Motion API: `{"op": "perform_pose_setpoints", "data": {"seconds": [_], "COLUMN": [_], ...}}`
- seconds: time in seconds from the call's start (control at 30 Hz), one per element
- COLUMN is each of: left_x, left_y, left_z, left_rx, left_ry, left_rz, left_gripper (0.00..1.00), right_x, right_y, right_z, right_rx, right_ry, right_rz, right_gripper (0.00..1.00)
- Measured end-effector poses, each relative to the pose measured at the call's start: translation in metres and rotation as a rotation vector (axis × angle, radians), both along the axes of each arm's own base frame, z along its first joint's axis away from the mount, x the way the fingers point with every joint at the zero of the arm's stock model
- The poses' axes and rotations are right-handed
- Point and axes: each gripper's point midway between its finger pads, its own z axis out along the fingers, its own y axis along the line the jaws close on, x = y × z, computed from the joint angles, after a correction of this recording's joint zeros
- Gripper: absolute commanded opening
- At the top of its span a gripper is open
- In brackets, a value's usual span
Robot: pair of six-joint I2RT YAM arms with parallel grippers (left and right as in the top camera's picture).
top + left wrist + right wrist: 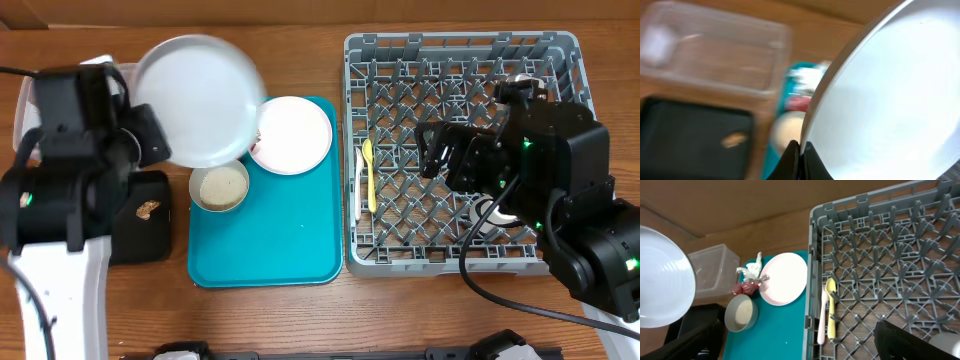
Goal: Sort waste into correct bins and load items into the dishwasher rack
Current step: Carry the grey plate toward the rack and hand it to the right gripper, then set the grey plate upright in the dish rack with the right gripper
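My left gripper (799, 150) is shut on the rim of the pale grey plate (198, 100) and holds it tilted above the table's left side. The plate fills the right of the left wrist view (890, 95). The white plate (291, 134) and the small bowl of rice (219, 187) sit on the teal tray (290, 245). The red wrapper (742, 287) and white napkin (752, 270) lie beside the white plate. The brown lump (147, 208) lies in the black tray (140, 240). The yellow spoon (369, 172) and white fork (360, 198) lie in the rack (460, 60). My right gripper (805, 345) is open and empty above the rack.
The clear tub (715, 55) stands behind the black tray at the far left. A white cup (489, 214) sits in the rack, mostly hidden under my right arm. The left arm's body covers the table's left edge.
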Motion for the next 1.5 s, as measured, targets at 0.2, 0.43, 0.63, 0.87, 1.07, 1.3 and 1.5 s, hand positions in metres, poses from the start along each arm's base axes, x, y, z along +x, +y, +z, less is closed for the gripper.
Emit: {"op": "perform_pose_setpoints", "data": {"seconds": [0.2,0.43,0.63,0.87,1.07,1.3,1.5], "left_x": [-0.009,-0.022,-0.032,-0.038,-0.037,-0.033,-0.032], "left_y": [-0.066,-0.114,-0.148,-0.167,-0.166,-0.162,-0.158], "left_z": [0.013,0.026,0.036,0.04,0.04,0.038,0.034], "left_rx": [-0.178,-0.288,-0.312,-0.313,-0.292,-0.269,-0.248], "left_ry": [-0.046,-0.085,-0.119,-0.136,-0.141,-0.144,-0.126], "left_rz": [-0.374,-0.62,-0.771,-0.841,-0.84,-0.823,-0.799], "left_gripper": [0.04,0.04,0.04,0.04,0.38,1.0,1.0], "right_x": [-0.005,-0.021,-0.031,-0.031,-0.027,-0.017,0.003], "right_y": [0.031,0.06,0.088,0.102,0.102,0.077,0.008], "right_z": [0.017,0.026,0.022,0.021,0.025,0.017,-0.005], "right_rx": [0.012,0.034,0.073,0.099,0.093,0.015,-0.151], "right_ry": [-0.094,-0.156,-0.164,-0.185,-0.211,-0.164,-0.068], "right_rz": [0.236,0.476,0.692,0.796,0.787,0.603,0.246], "right_gripper": [0.93,0.92,0.66,0.24,0.07,0.04,0.12]}}
